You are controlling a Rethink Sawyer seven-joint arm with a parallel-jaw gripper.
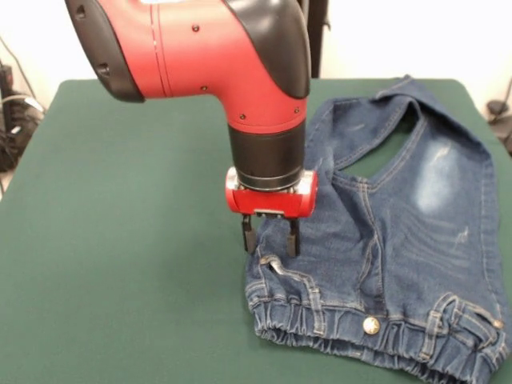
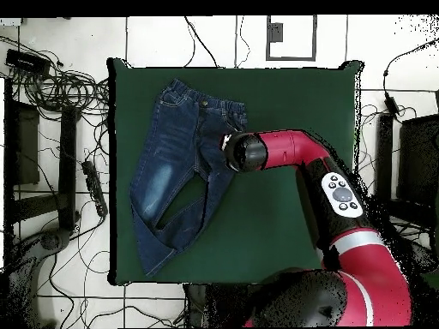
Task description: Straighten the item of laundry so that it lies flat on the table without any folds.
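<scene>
Lying on the right part of the table (image 1: 120,240) in the front view, the jeans (image 1: 400,240) have their gathered waistband nearest the camera, along the bottom edge, with the brass button (image 1: 370,324) at its middle. Their long axis runs from the waistband up and away toward the table's far right corner, where the legs end. The two legs part around a patch of bare green felt, and one leg carries a faded whitish patch. The cloth is rumpled near the fly and at the waistband's right end.

The arm comes down from above, its red elbow bent and its black wrist pointing straight down. The gripper (image 1: 270,234) hangs vertical over the jeans' left hip, just above the waistband corner. Its two black fingers (image 1: 247,232) stand apart with a clear gap between them, and nothing is held in that gap. Whether the tips touch the denim or stop just short of it is hard to say from here.

From overhead, the jeans (image 2: 176,167) lie on the left half of the table (image 2: 291,171), waistband at the top near the far edge, legs slanting down and to the left. The arm reaches in from the lower right, its wrist covering the jeans' right edge at the hip, so the gripper itself is hidden below it.
</scene>
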